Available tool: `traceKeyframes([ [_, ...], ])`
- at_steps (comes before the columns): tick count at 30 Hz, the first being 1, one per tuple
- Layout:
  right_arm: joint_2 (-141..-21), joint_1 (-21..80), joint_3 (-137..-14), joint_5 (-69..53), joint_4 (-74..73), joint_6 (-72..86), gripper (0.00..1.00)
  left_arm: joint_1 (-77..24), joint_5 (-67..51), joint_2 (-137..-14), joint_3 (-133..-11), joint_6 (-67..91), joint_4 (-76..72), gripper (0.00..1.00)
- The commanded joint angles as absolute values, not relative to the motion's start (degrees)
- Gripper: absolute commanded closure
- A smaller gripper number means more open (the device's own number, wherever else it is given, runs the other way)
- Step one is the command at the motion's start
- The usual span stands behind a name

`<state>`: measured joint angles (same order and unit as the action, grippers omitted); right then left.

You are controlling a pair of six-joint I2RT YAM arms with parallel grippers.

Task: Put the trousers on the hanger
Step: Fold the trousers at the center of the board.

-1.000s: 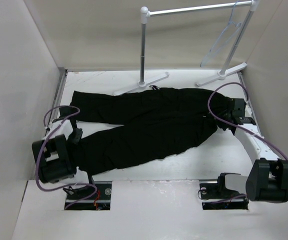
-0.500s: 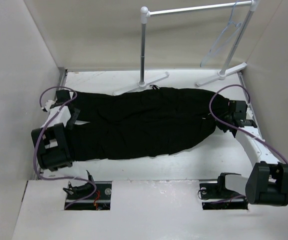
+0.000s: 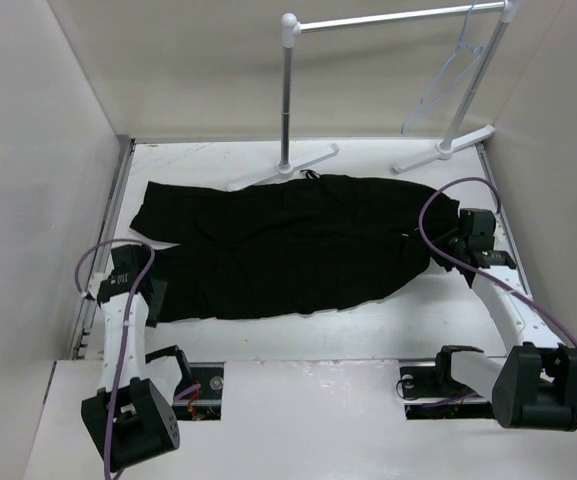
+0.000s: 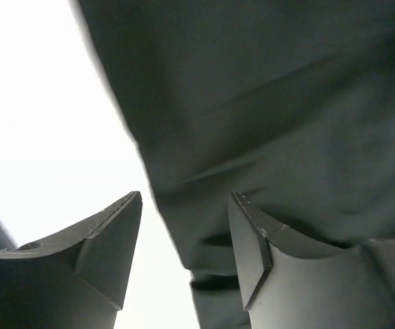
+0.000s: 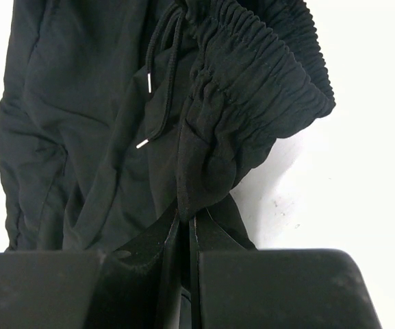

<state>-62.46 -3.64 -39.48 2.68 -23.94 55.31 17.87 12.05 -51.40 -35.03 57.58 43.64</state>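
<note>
Evidently limp, the large black soft-fabric trousers [image 3: 288, 245] are lying flat across the white table [image 3: 398, 320], likely sagging if lifted. The right gripper [image 5: 187, 226] is clamping the gathered waistband [image 5: 265, 75], the firmest hold; the left gripper [image 4: 183, 205], jaws apart, is hovering by a leg end.

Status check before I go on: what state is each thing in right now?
Black soft-fabric trousers: lying spread on the table, not hung.
Thin pale clear triangular hanger: hooked on the white rack rail, empty.
Left tool: open, at a leg hem.
Right tool: shut on the trousers' waistband.
</note>
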Motion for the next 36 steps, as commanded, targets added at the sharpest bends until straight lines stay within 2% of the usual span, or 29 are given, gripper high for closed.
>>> traceKeyframes([
  [1, -61.70, -2.25, -40.43, 1.41, -21.62, 55.37, 0.91, 19.12, 10.55, -50.89, -31.65, 61.96, 47.03, 0.48],
  [10, -61.44, -2.07, -39.82, 1.67, -21.62, 55.02, 0.91, 21.14, 11.60, -55.45, -24.97, 61.88, 32.81, 0.50],
  [14, -60.74, -2.59, -39.11, 2.02, -21.88, 54.85, 0.91, 20.96, 10.81, -60.19, -23.56, 61.35, 28.05, 0.67],
  [17, -60.03, -3.38, -39.02, 2.20, -22.32, 54.58, 0.91, 22.01, 11.07, -59.86, -24.07, 60.82, 26.37, 0.90],
  [19, -59.42, -3.39, -39.29, 2.37, -23.20, 54.58, 0.91, 21.58, 11.60, -58.02, -27.41, 59.60, 27.33, 0.96],
  [25, -58.80, -6.02, -43.15, 4.39, -26.45, 52.91, 0.92, 15.53, 19.94, -58.17, -46.81, 53.62, 33.05, 0.98],
  [32, -63.62, -7.95, -51.14, 8.26, -25.58, 52.82, 0.93, 13.14, 22.15, -72.58, -62.65, 48.17, 30.33, 0.98],
  [36, -71.87, -8.92, -59.83, 9.93, -24.44, 51.77, 0.93, 12.09, 22.15, -82.50, -71.43, 46.15, 27.52, 0.98],
])
